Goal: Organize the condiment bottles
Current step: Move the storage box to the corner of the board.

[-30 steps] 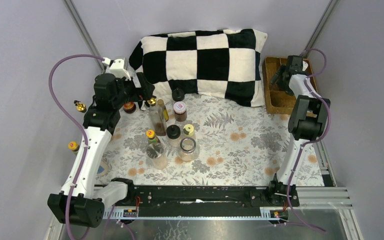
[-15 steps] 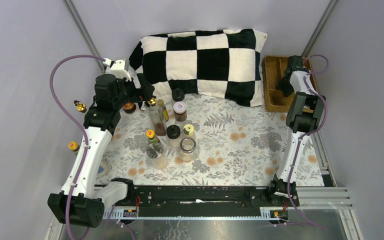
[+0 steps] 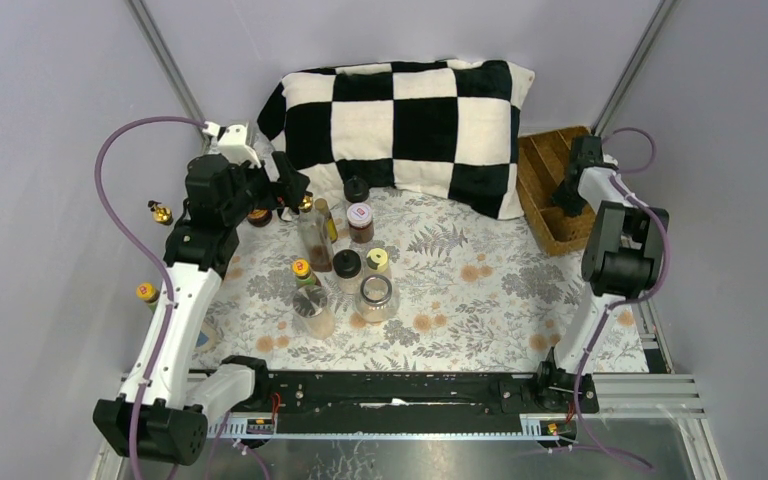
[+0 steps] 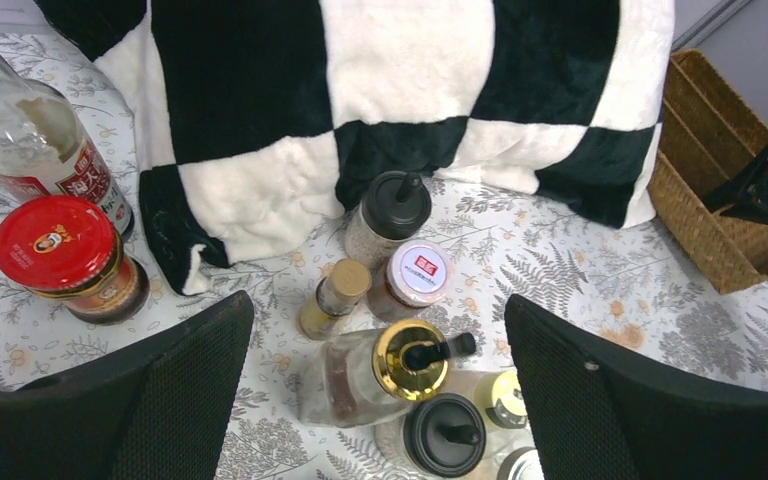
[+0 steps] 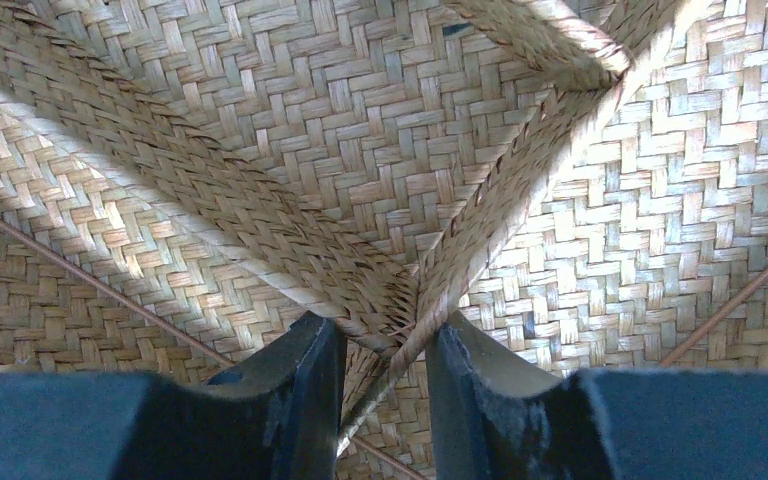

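Several condiment bottles stand clustered at the left middle of the floral cloth. Among them are a tall gold-topped bottle [image 3: 312, 236] [image 4: 400, 365], a red-and-white-capped jar [image 3: 360, 222] [image 4: 415, 280], a black-capped shaker [image 3: 357, 188] [image 4: 388, 215] and a red-capped jar [image 3: 258, 214] [image 4: 60, 255]. My left gripper [image 3: 287, 188] [image 4: 375, 305] hangs open above the gold-topped bottle, touching nothing. My right gripper [image 3: 566, 196] [image 5: 385, 345] is shut on a woven divider of the brown wicker tray [image 3: 548, 190] [image 5: 260, 220], which sits tilted at the back right.
A black-and-white checked pillow [image 3: 410, 125] lies along the back, against the tray. Two clear jars [image 3: 375, 297] stand at the front of the cluster. Two small gold-capped bottles [image 3: 161, 212] sit off the cloth at the left. A large clear bottle [image 4: 30, 130] stands beside the red-capped jar.
My right gripper has closed on the tray's divider, and the tray has turned and shifted toward the front. The left arm has barely moved and stays open.
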`<action>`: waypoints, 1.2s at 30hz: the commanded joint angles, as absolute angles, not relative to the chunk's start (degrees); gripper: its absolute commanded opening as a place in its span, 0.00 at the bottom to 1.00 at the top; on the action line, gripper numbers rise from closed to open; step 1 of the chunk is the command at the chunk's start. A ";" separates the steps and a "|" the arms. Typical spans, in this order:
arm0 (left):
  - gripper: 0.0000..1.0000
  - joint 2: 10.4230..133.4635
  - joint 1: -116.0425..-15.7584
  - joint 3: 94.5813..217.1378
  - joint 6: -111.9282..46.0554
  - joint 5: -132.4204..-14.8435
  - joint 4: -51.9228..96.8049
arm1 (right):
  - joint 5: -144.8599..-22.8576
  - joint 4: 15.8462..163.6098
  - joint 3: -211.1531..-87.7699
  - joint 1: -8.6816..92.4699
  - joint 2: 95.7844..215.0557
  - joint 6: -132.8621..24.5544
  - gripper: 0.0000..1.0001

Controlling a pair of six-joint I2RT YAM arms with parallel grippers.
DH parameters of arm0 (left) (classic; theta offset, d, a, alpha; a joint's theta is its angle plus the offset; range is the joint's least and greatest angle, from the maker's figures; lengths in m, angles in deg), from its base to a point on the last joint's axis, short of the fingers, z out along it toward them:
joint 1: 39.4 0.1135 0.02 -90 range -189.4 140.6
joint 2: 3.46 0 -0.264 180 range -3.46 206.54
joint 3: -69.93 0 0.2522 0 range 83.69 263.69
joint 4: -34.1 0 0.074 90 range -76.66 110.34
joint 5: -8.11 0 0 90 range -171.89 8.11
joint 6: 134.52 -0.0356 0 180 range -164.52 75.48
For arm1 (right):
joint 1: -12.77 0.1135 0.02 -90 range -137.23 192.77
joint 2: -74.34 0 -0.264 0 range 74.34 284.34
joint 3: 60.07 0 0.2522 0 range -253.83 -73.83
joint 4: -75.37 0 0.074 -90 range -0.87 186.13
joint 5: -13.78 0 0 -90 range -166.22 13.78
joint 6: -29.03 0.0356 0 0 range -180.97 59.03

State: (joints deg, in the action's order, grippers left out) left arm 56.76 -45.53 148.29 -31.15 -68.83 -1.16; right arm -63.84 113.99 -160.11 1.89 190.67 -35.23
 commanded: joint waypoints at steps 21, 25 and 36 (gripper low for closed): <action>0.99 42.59 -46.08 146.79 -28.01 -64.66 -9.80 | -46.67 117.53 -127.85 6.68 136.52 -21.16 0.00; 0.99 42.44 -46.08 146.72 -26.98 -63.29 -9.74 | -50.93 117.23 -122.92 6.87 131.08 -16.89 0.00; 0.99 41.27 -46.08 146.02 -25.48 -62.03 -9.75 | -52.65 116.84 -112.25 20.72 127.61 -3.82 0.00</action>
